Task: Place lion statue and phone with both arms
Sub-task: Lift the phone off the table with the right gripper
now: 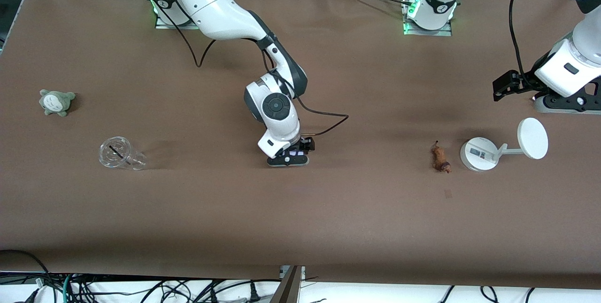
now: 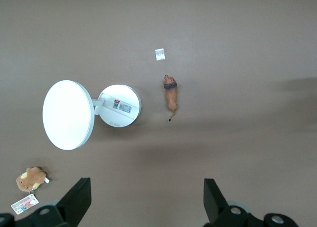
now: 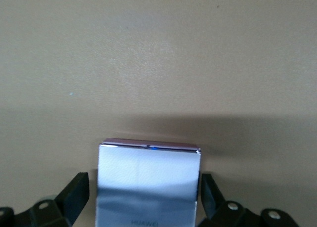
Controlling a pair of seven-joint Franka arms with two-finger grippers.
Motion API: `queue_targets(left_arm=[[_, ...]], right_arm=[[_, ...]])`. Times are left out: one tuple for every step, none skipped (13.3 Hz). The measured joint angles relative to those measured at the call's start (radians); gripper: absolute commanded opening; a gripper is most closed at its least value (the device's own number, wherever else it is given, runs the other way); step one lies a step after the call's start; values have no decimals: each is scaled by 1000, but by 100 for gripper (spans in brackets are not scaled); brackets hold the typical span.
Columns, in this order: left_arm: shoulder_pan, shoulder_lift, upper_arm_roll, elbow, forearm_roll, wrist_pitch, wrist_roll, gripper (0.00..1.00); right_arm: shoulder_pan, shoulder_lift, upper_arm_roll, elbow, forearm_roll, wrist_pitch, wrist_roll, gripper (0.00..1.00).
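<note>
The phone point(image 3: 148, 182), a pale lavender square with a purple edge, lies between the fingers of my right gripper point(image 3: 144, 183). One finger point(image 3: 79, 187) stands a little apart from it and the other is right at its edge. In the front view this gripper point(image 1: 288, 158) is low at the table's middle, and only a sliver of the phone point(image 1: 296, 152) shows. The lion statue point(image 1: 440, 158) lies on the table beside the white stand and also shows in the left wrist view point(image 2: 171, 95). My left gripper point(image 1: 503, 89) is open and empty, high over the left arm's end; its wrist view point(image 2: 147, 188) shows bare table between the fingers.
A white round-based stand point(image 1: 478, 154) with a disc point(image 1: 532, 138) lies beside the lion. A clear cup point(image 1: 120, 153) and a grey-green plush point(image 1: 56, 102) lie toward the right arm's end. A brown tagged plush point(image 2: 30, 179) and a small paper scrap point(image 2: 159, 54) show in the left wrist view.
</note>
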Motion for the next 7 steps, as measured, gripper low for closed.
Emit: queue_targets(left_arm=[[0,5,0,11,0,0,0,100],[-1,12,0,22,0,0,0,100],[-1,21,0,33,0,-1,0,100],[-2,30,0,41,0,-1,1,100],[-2,37,0,45,0,-1,2,100],[-2,42,0,48,0,-1,3,100],[-3,45,0,52,0,-1,4,100]], right_arm=[[0,6,0,0,-3,2,0,100],[0,9,0,0,-5,5,0,100],[0,9,0,0,-5,5,0,97],[0,9,0,1,-6,5,0,72],[0,9,-1,1,-6,5,0,54],[-1,9,-2,2,-6,5,0,39],[-1,6,-4,4,-6,0,3,31]])
